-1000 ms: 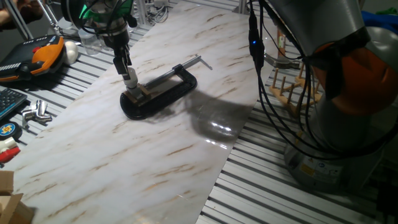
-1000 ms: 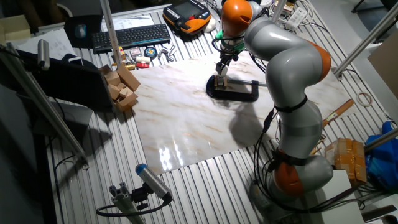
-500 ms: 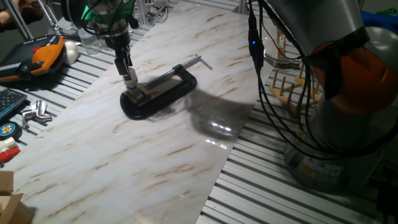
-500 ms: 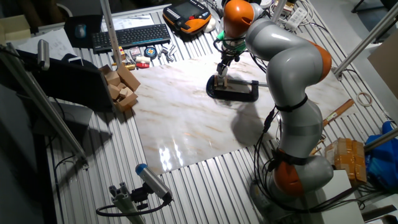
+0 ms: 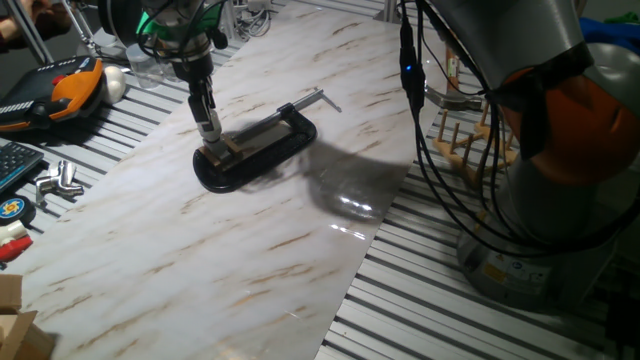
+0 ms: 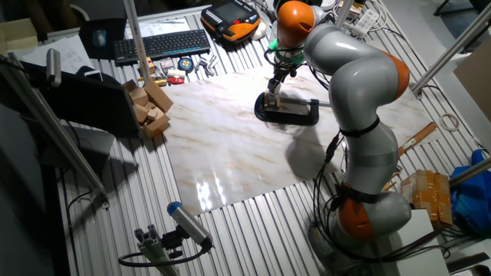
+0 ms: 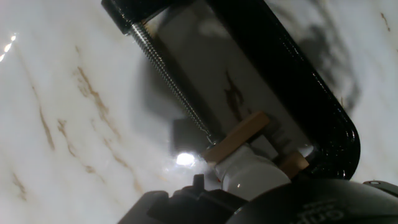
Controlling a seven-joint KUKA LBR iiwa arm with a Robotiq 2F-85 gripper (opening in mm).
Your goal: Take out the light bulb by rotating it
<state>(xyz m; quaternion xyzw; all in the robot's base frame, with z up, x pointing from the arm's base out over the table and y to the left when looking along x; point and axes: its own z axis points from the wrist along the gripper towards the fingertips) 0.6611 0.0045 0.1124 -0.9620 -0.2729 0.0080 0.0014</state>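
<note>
The gripper point(image 5: 209, 131) pinches the light bulb point(image 5: 211, 137) above the black C-clamp point(image 5: 262, 150). The hand view shows the bulb's frosted dome point(image 7: 254, 175) against the tan wooden socket block point(image 7: 239, 137), beside the clamp's screw point(image 7: 171, 81).

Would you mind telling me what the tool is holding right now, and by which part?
The tool appears shut on the light bulb, gripping its white round top; the base sits in the clamped wooden block.
</note>
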